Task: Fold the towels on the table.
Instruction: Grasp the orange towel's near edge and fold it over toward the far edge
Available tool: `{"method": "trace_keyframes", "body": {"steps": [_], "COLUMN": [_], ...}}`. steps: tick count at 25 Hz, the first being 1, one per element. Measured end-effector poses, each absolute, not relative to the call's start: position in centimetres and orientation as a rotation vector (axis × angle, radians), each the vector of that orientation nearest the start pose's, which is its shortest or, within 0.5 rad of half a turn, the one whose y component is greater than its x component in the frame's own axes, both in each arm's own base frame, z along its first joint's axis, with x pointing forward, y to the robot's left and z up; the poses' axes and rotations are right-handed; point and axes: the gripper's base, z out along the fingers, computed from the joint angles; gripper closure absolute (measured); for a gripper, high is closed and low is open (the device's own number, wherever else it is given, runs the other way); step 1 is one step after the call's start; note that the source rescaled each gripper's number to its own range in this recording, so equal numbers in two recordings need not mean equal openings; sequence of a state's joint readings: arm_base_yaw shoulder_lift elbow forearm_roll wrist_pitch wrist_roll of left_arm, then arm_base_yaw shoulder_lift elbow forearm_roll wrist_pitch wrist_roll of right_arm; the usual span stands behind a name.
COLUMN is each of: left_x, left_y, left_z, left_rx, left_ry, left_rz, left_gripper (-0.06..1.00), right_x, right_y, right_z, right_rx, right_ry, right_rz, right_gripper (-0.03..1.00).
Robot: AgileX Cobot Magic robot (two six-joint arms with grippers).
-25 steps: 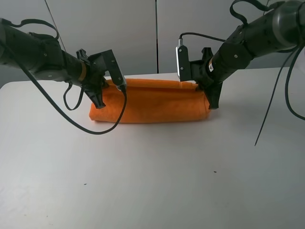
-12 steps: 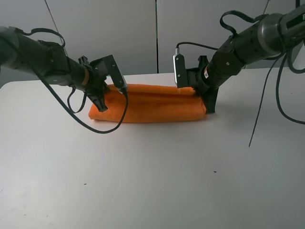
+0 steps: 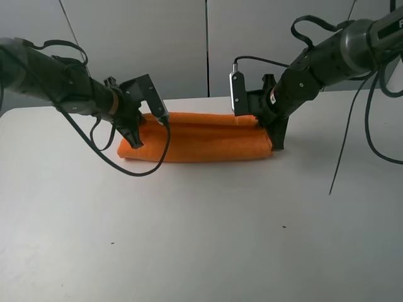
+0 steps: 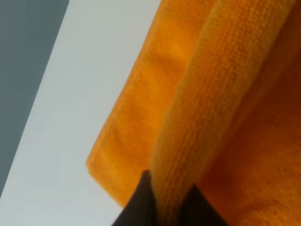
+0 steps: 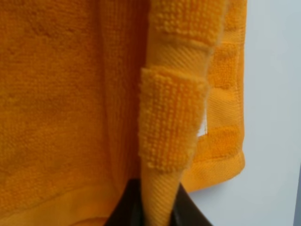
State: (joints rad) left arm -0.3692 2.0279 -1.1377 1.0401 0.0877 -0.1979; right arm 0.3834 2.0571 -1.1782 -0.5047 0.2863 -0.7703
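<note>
The orange towel (image 3: 201, 136) lies as a long folded strip across the far part of the white table (image 3: 201, 239). My left gripper (image 3: 135, 139) is shut on the towel's left end; the left wrist view shows a fold of towel (image 4: 211, 103) pinched between the dark fingers (image 4: 141, 202). My right gripper (image 3: 277, 143) is shut on the towel's right end; the right wrist view shows the hem and woven band (image 5: 171, 117) pinched between the dark fingers (image 5: 127, 207). Both grippers are low, a little above the table surface.
Black cables loop from both arms, one hanging in front of the towel's left end (image 3: 148, 170) and one down the right side (image 3: 346, 145). A grey panelled wall stands behind the table. Tiny dark specks (image 3: 283, 227) dot the tabletop.
Over the last second both grippers lowered the towel ends slightly; the strip shifted a little. Since half a second ago almost nothing has moved.
</note>
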Motion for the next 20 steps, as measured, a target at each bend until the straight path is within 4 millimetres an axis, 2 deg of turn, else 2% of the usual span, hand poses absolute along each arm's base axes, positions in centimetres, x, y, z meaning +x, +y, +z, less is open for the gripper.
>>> {"method": "trace_keyframes", "body": {"steps": [8, 10, 12, 15, 17, 20], "left_x": [38.4, 38.5, 38.6, 38.8, 38.8, 38.8], "left_y": [-14.1, -14.0, -13.1, -11.5, -11.4, -11.5], "left_z": [12.2, 12.2, 12.1, 12.0, 11.9, 12.0], "left_rx": [1.36, 1.355, 1.339, 1.306, 1.305, 1.305], "left_ry": [2.032, 2.035, 2.081, 2.155, 2.159, 2.152], "left_rz": [0.298, 0.297, 0.346, 0.427, 0.43, 0.422], "left_gripper": [0.94, 0.93, 0.89, 0.73, 0.53, 0.17], "right_x": [37.8, 37.9, 37.9, 37.8, 37.8, 37.8], "right_y": [13.9, 13.9, 13.1, 12.0, 12.0, 12.0], "right_z": [10.9, 10.9, 10.8, 10.5, 10.5, 10.5], "right_rx": [-1.93, -1.92, -1.935, -1.951, -1.944, -1.929], "right_ry": [1.877, 1.887, 1.928, 1.985, 1.99, 2.002], "right_rz": [-0.465, -0.459, -0.475, -0.492, -0.491, -0.487], "right_gripper": [0.96, 0.89, 0.76, 0.52, 0.38, 0.25]}}
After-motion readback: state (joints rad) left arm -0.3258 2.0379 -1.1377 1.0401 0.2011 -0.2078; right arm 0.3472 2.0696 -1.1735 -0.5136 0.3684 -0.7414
